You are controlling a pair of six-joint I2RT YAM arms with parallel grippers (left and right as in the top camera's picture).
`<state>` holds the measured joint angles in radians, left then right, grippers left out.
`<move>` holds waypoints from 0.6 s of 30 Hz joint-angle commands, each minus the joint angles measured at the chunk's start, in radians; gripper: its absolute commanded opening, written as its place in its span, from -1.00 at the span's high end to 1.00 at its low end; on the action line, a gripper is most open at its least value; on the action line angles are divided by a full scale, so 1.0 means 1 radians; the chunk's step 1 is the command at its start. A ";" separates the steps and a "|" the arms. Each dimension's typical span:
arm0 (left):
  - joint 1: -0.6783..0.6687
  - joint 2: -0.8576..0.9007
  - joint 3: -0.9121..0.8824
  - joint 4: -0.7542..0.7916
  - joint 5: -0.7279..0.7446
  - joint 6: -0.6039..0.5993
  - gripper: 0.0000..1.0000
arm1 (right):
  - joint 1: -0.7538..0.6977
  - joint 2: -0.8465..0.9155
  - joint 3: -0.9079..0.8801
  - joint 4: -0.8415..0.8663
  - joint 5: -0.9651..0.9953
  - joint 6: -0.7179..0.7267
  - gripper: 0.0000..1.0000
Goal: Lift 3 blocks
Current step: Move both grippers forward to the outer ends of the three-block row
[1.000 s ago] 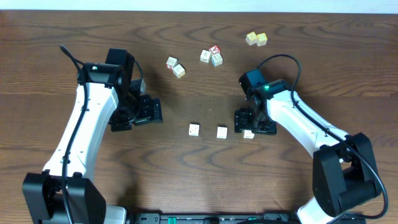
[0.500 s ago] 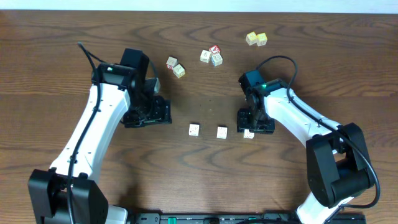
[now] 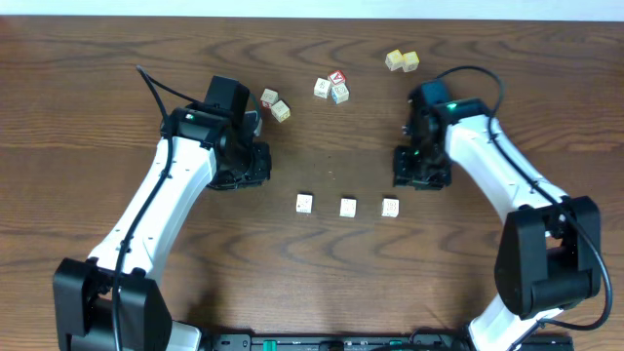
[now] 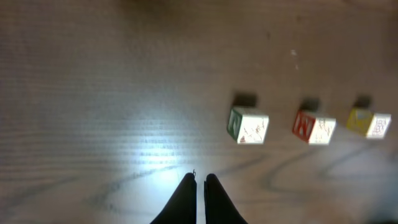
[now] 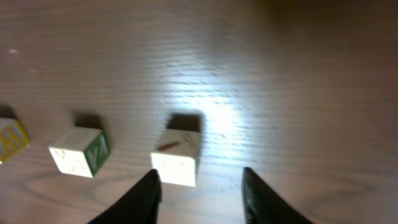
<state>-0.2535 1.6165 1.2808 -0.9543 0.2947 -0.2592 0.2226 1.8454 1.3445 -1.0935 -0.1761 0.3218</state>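
While the left arm has swung in toward the middle of the table, the left gripper has snapped its fingers together on nothing, with only bare wood under the tips. Right of it the three blocks sit in an even row on the table, none raised: left block, middle block, right block. Further right, the right gripper has backed away from the right block, which it was crowding a second ago. Its jaws stand apart and empty, narrower than before, with the block just ahead of the tips. My reading: no lift is under way, and both arms need a fresh approach. Room is generous — open wood all round the row and toward the near edge, and the gaps between blocks look wide enough for a finger. Just beside the left arm's wrist sits a pair of printed cubes — the three-cube cluster and yellow pair lie well clear, nearer the far edge
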 commanded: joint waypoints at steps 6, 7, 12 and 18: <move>0.000 0.195 -0.033 0.030 0.003 -0.053 0.86 | -0.038 -0.009 -0.136 0.023 -0.017 -0.098 0.78; -0.001 0.213 -0.033 0.032 0.013 -0.053 0.85 | -0.038 -0.009 -0.159 0.044 -0.017 -0.087 0.83; -0.002 0.274 -0.033 0.040 0.045 -0.041 0.86 | -0.038 -0.009 -0.229 0.130 -0.018 -0.047 0.97; -0.011 0.295 -0.034 0.058 0.159 0.046 0.86 | -0.038 -0.009 -0.298 0.240 -0.062 -0.039 0.97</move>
<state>-0.2550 1.9045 1.2522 -0.9012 0.3901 -0.2565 0.1890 1.8442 1.0740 -0.8742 -0.2035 0.2646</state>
